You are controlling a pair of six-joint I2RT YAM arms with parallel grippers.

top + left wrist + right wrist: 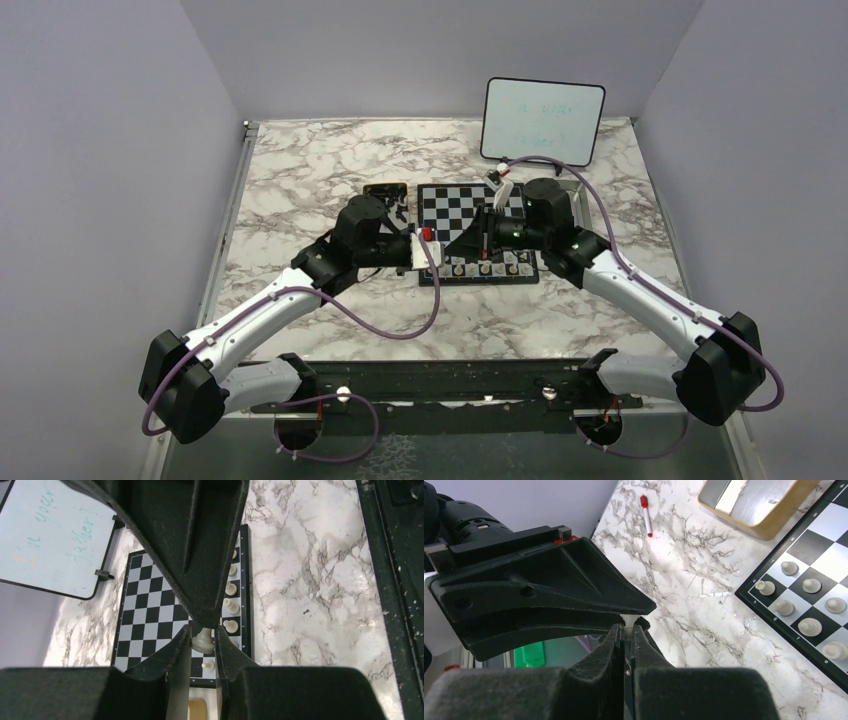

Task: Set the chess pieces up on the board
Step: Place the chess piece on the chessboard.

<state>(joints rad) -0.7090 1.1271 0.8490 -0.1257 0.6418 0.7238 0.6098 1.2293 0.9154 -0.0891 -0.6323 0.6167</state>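
Note:
The board (470, 205) lies mid-table, with cream chess pieces (485, 268) lined along its near edge. Both grippers meet above that edge on a single cream chess piece (203, 640). In the left wrist view my left gripper (204, 632) is shut on the piece's base, over the board (145, 610). The right gripper's black fingers (200, 580) come down onto the piece's top. In the right wrist view my right gripper (628, 625) is shut on the piece's thin white top (628, 619). Several pieces (809, 626) stand on the board (819, 535) at the right.
An upright whiteboard (543, 120) stands behind the board. Small trays sit beside it on the left (385, 190) and right (575, 195). A tan-rimmed tray (754, 500) and a red marker (645, 508) lie on the marble in the right wrist view.

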